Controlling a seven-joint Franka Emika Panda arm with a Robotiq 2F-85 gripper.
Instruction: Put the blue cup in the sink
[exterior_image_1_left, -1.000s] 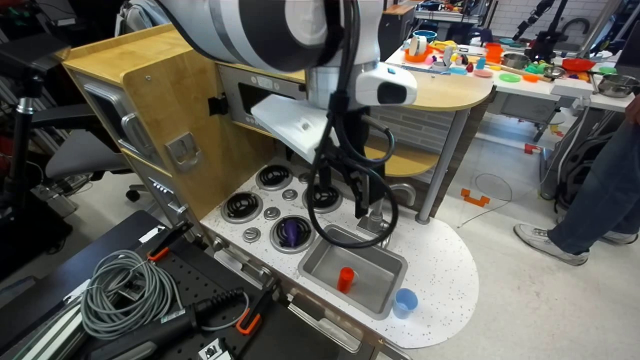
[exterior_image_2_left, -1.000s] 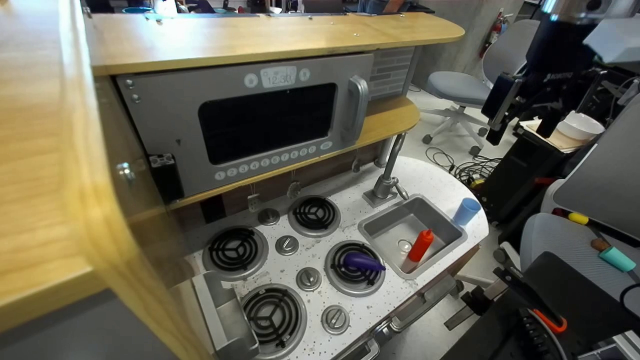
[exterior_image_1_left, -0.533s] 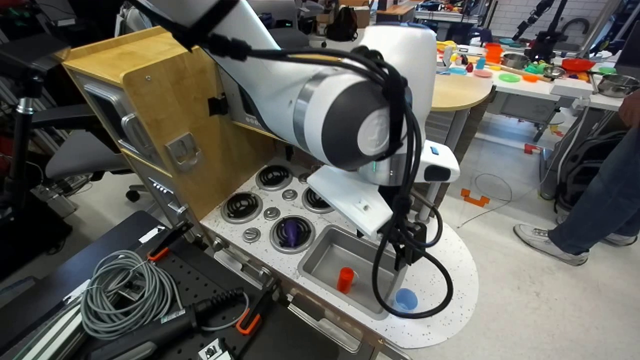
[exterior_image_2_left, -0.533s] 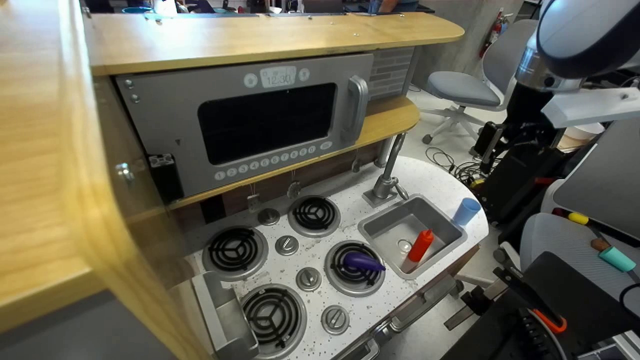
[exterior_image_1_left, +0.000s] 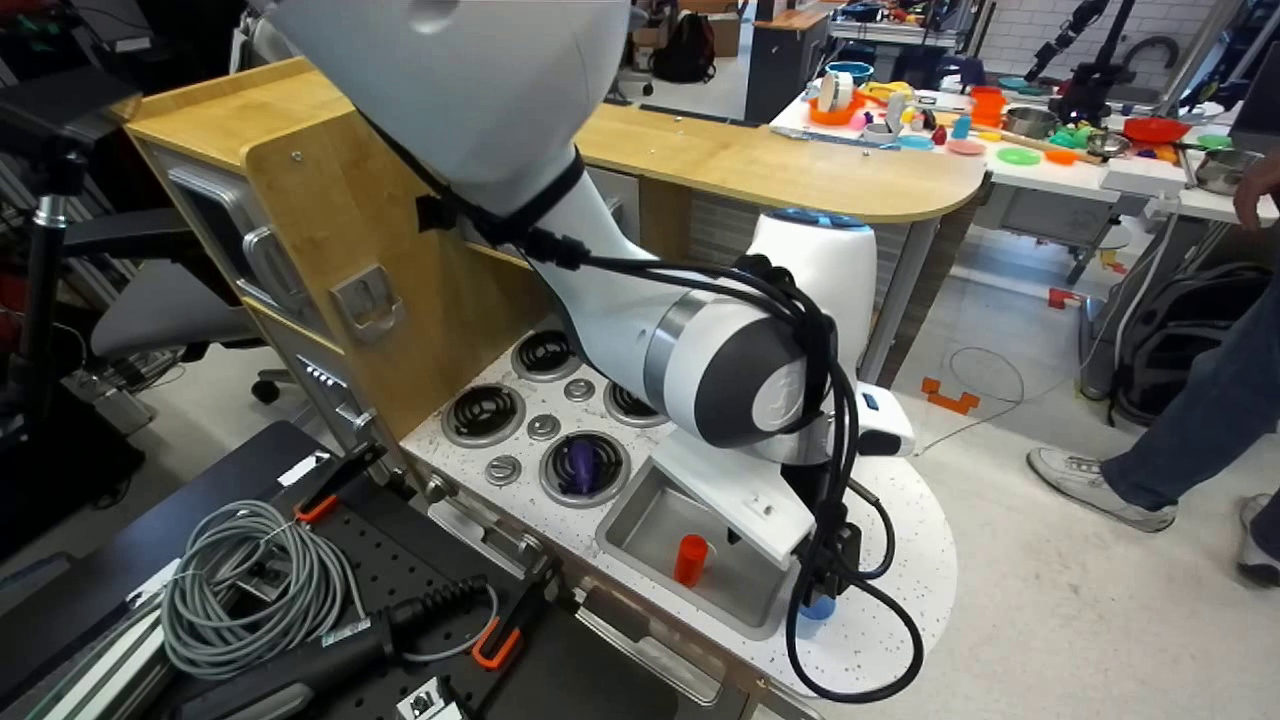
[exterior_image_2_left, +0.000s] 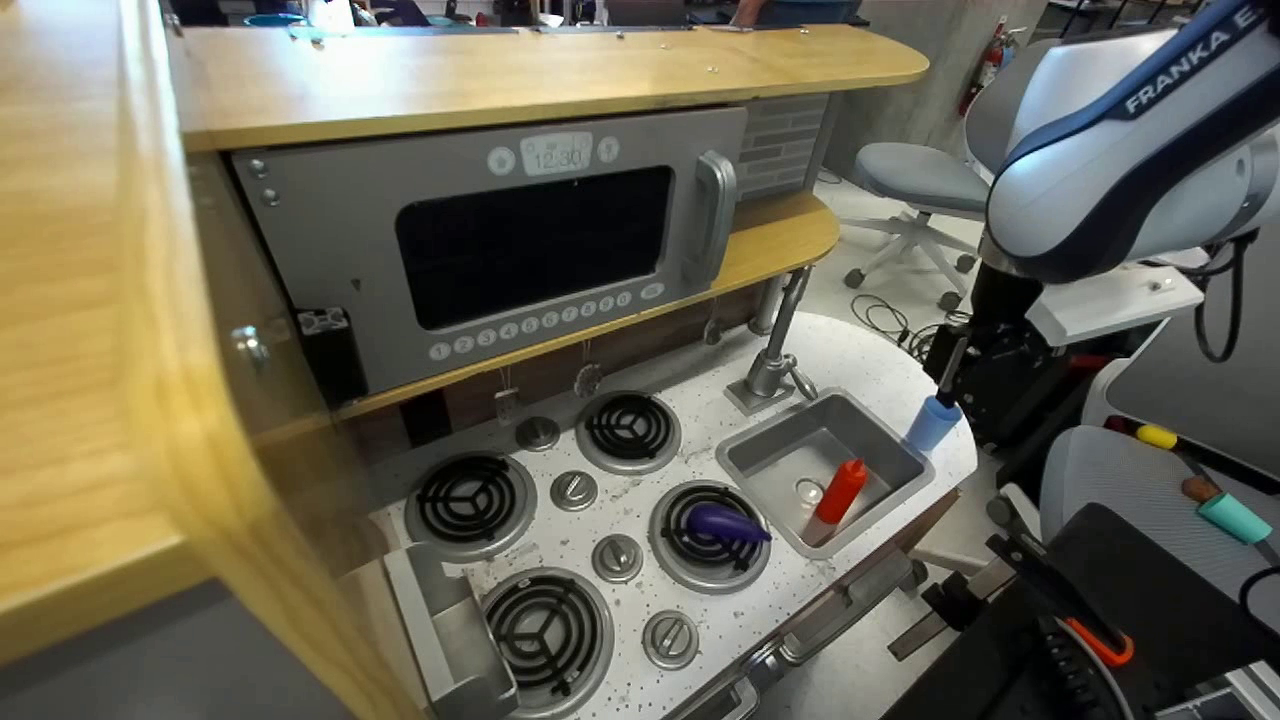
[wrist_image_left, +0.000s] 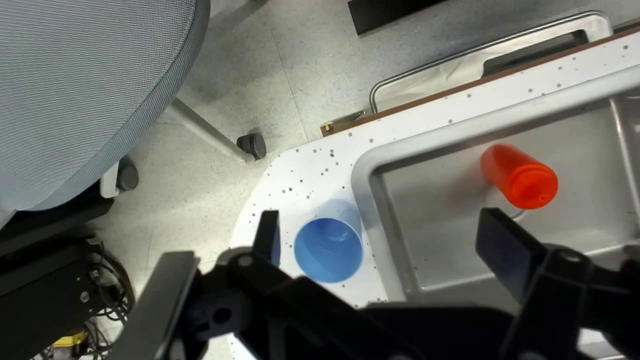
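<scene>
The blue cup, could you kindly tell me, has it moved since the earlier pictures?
No. In an exterior view, the blue cup sits at the same spot beside the sink, shifted neither toward it nor away from it.

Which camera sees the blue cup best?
The wrist view: it looks inside the blue cup. In an exterior view its side shows, a pincer finger overlapping the rim; in an exterior view the robot arm mostly hides it.

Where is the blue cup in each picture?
In an exterior view: the blue cup is low, right of centre, mostly hidden.
In an exterior view: the blue cup is on the right, a little below the middle.
Wrist view: the blue cup is just below the middle.
All three show the red bottle inside the sink.
</scene>
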